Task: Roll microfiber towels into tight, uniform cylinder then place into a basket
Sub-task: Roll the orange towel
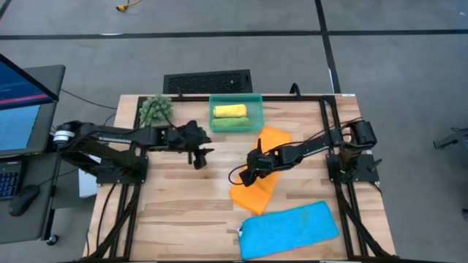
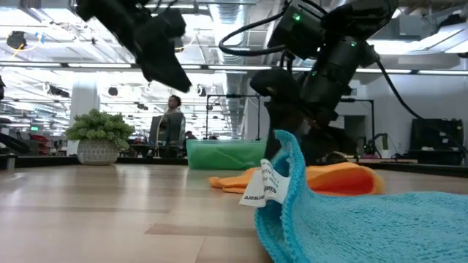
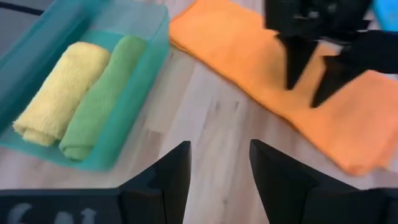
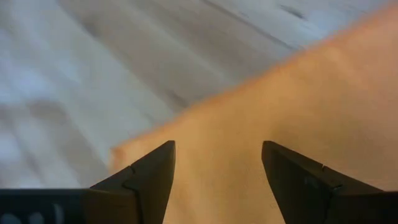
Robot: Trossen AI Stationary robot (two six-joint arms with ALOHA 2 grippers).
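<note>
At left of centre the left gripper [image 1: 199, 155] hangs open and empty. The basket [image 1: 235, 114] sits at upper centre. At centre the right gripper [image 1: 251, 175], spread wide, hovers over the orange towel [image 1: 265, 172], gripping nothing.

I'm working in a big open lab: exposed ceiling pipes [image 2: 219, 22], a monitor [image 1: 22, 109] beside my wooden tabletop [image 1: 183, 212], a person [image 2: 172, 124] standing behind.
</note>
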